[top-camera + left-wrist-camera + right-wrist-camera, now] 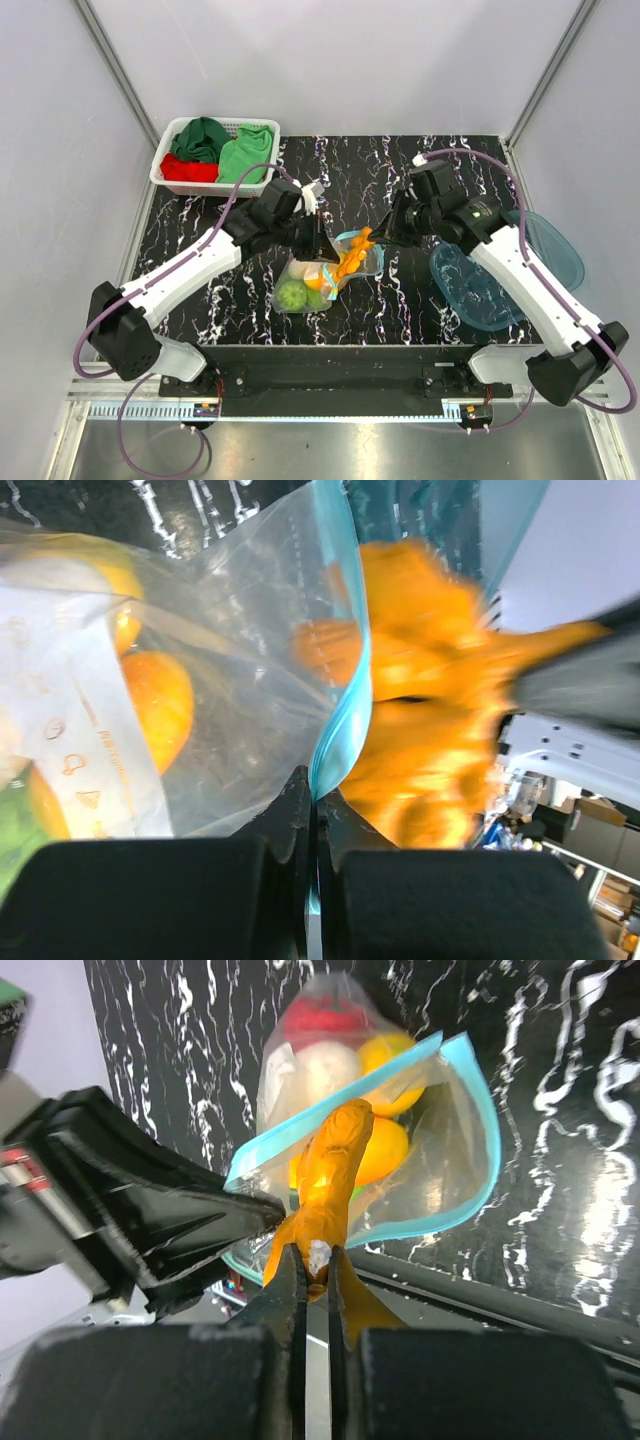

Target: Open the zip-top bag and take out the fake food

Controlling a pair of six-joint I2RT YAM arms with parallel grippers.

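The clear zip-top bag [312, 285] lies mid-table with its mouth open and its light blue zip strip [470, 1110] spread wide. My left gripper [322, 250] is shut on one edge of that strip [335, 730], holding it up. A long orange piece of fake food [353, 256] sticks out of the mouth, and my right gripper [312, 1260] is shut on its near end [335, 1170]. Inside the bag [300, 1060] lie red [320, 1020], pale white [325, 1070], yellow [390, 1055] and orange [385, 1150] pieces. A green one [292, 295] shows in the top view.
A white basket [162, 168] holding red and green cloths stands at the back left. A translucent teal tub lies at the right, under my right arm. The table's front edge runs just below the bag.
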